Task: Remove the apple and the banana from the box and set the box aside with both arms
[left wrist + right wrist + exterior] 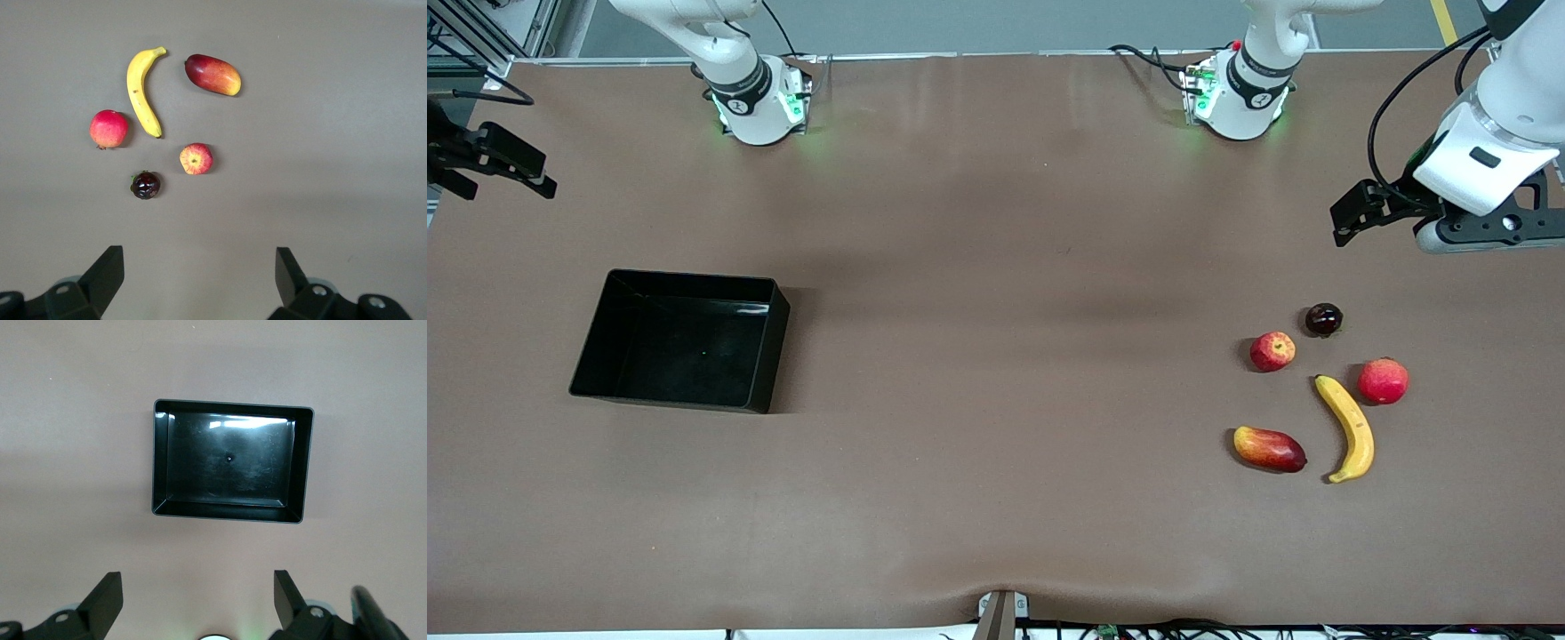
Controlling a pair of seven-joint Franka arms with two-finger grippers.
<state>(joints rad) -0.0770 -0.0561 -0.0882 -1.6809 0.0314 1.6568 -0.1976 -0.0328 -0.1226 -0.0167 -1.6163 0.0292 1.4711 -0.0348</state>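
I can see my left gripper [200, 277] and right gripper [199, 599]; both have fingers wide apart. Farthest from me lies the long yellow banana [1349, 428], toward the left arm's end. The small red apple [1272, 351] sits closer. The shiny black box [685, 340] sits empty toward the right arm's end.

The left arm rose from its base at about one o'clock on the table and hung its left gripper [199, 277] in the air toward three o'clock, fingers [107, 270] spread wide. The right arm rose from eleven o'clock, holding the right gripper [198, 600] up near nine o'clock, its fingers [105, 595] likewise wide apart.
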